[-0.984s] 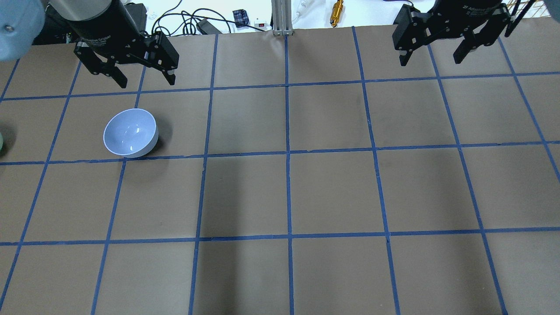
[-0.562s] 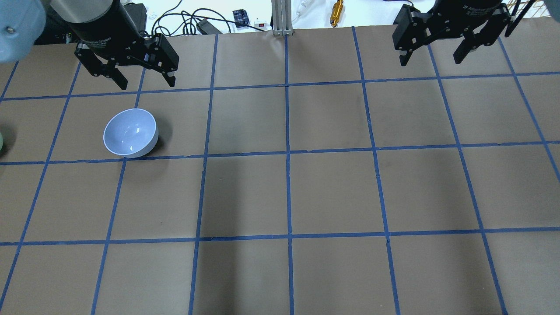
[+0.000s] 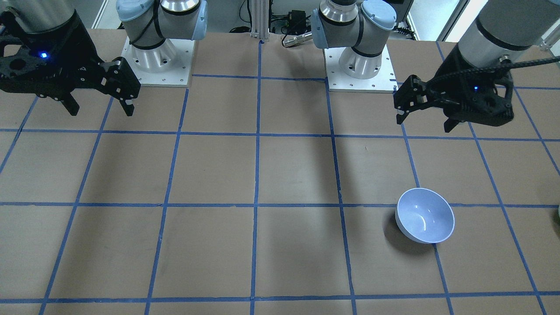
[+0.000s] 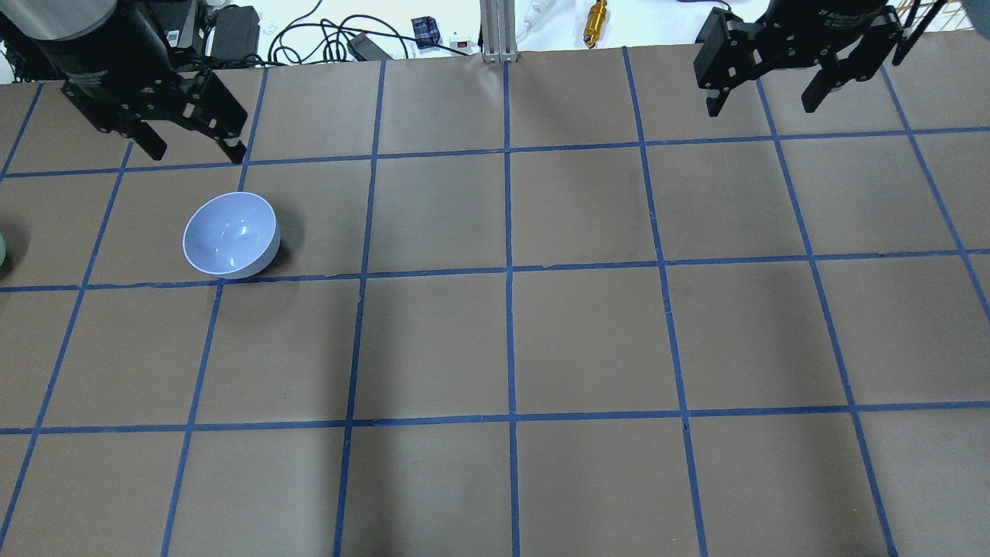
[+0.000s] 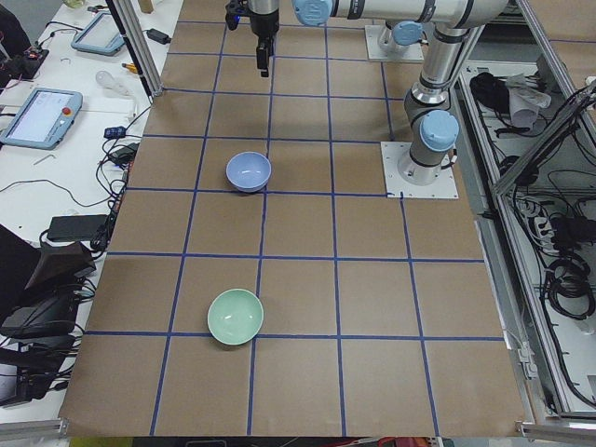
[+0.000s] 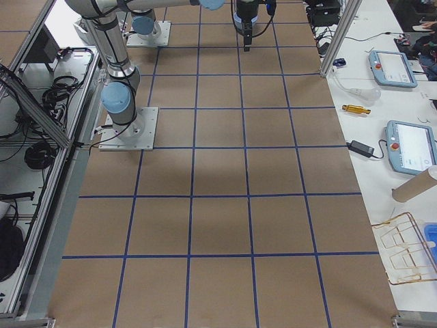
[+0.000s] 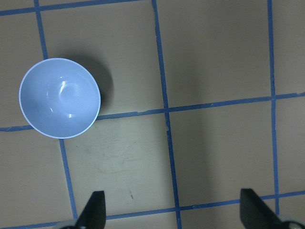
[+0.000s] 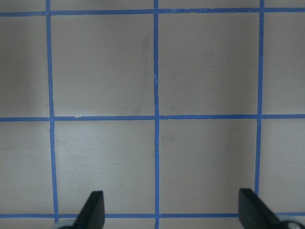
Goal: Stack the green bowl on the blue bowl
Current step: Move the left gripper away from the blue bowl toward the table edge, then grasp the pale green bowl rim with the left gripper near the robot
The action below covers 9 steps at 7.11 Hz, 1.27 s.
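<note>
The blue bowl (image 4: 230,244) stands upright and empty on the brown table, left of centre; it also shows in the front view (image 3: 425,215), the left side view (image 5: 249,171) and the left wrist view (image 7: 59,98). The green bowl (image 5: 235,316) stands upright further toward the table's left end; the overhead view shows only a sliver of it at the left edge (image 4: 1,251). My left gripper (image 4: 195,151) hangs open and empty above the table, beyond the blue bowl (image 3: 423,124) (image 7: 174,210). My right gripper (image 4: 760,107) is open and empty at the far right (image 3: 102,111) (image 8: 171,210).
Blue tape lines divide the table (image 4: 510,333) into squares. Cables, a power brick and a brass-coloured part (image 4: 595,23) lie beyond the far edge beside an aluminium post (image 4: 495,31). The two arm bases (image 3: 155,57) (image 3: 358,61) stand on the robot's side.
My left gripper has moved leftward in the overhead view, still open and above the table. The bowls and the right gripper have not moved.
</note>
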{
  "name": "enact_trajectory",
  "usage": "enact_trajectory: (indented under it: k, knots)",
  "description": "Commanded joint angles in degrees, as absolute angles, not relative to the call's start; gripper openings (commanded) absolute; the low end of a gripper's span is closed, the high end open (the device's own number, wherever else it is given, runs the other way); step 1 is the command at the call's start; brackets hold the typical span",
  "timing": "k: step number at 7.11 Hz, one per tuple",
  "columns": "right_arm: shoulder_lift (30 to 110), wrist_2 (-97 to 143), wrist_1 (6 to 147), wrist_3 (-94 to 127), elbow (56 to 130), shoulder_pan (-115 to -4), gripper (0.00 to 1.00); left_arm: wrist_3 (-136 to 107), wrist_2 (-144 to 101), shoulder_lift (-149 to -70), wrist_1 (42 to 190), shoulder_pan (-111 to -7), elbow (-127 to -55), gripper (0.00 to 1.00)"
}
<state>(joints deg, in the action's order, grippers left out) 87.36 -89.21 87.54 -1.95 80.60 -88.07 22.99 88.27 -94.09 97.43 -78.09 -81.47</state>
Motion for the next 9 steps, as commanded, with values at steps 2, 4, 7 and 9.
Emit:
enact_trajectory:
  k: [2, 4, 7, 9]
  knots:
    - [87.4, -89.2, 87.5, -2.0, 80.6, -88.1, 1.00, 62.4, 91.7, -97.1, 96.4, -56.6, -81.7, 1.00]
    - [87.5, -89.3, 87.5, -2.0, 80.6, -88.1, 1.00, 82.6, 91.8, -103.4, 89.3, -47.3, -81.7, 1.00]
    - [87.5, -89.2, 87.5, -2.0, 80.6, -88.1, 1.00, 120.3, 94.8, -115.0, 74.5, -38.3, -82.1, 1.00]
    - [87.5, -89.2, 87.5, -2.0, 80.6, -88.1, 1.00, 133.6, 94.3, -121.6, 64.4, -35.5, -80.5, 1.00]
